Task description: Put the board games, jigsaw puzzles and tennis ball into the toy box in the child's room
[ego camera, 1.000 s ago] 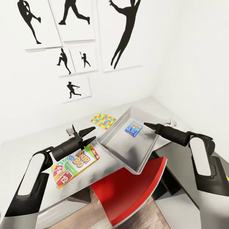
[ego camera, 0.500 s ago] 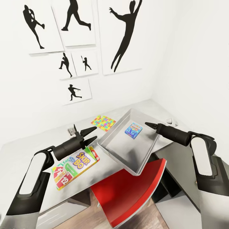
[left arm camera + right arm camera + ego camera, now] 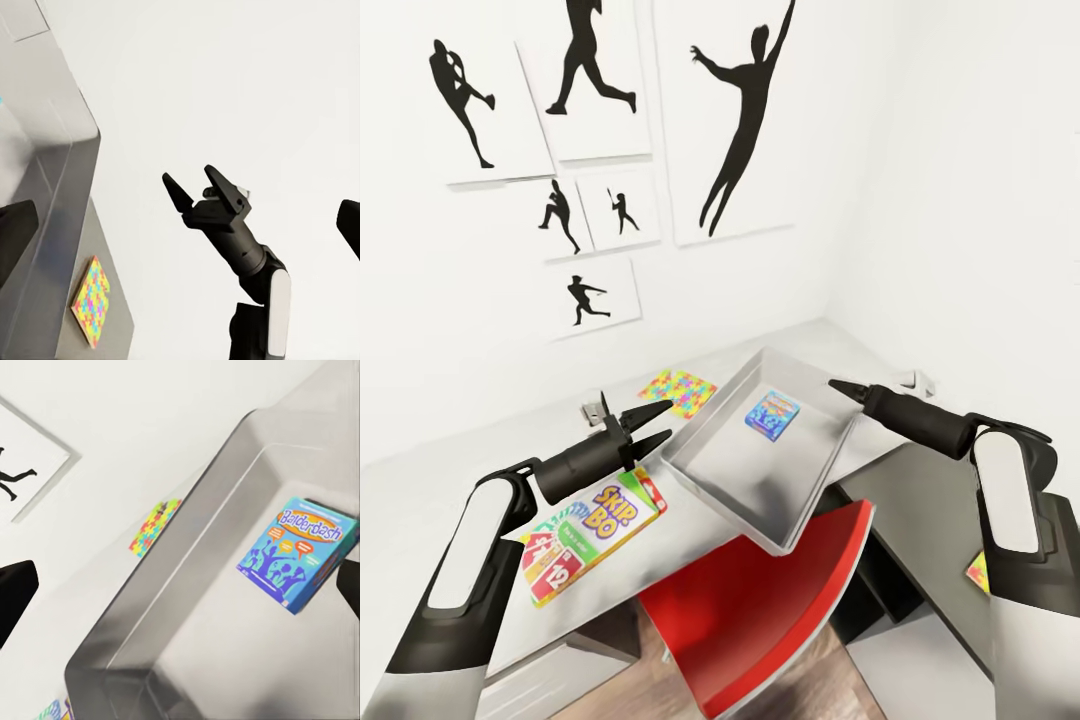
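White walls (image 3: 920, 150), wood-plank floor (image 3: 650, 690)

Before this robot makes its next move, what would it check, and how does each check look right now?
1. Left gripper open and empty: ok.
2. Right gripper open and empty: ok.
3. Small blue Balderdash game box lying inside the shallow pale grey toy box: ok.
4. Green-yellow-red Skip-Bo box in the toy box: not ok, it lies on the pale grey tabletop under the left arm.
5. Multicolour jigsaw sheet in the toy box: not ok, it lies beside it.
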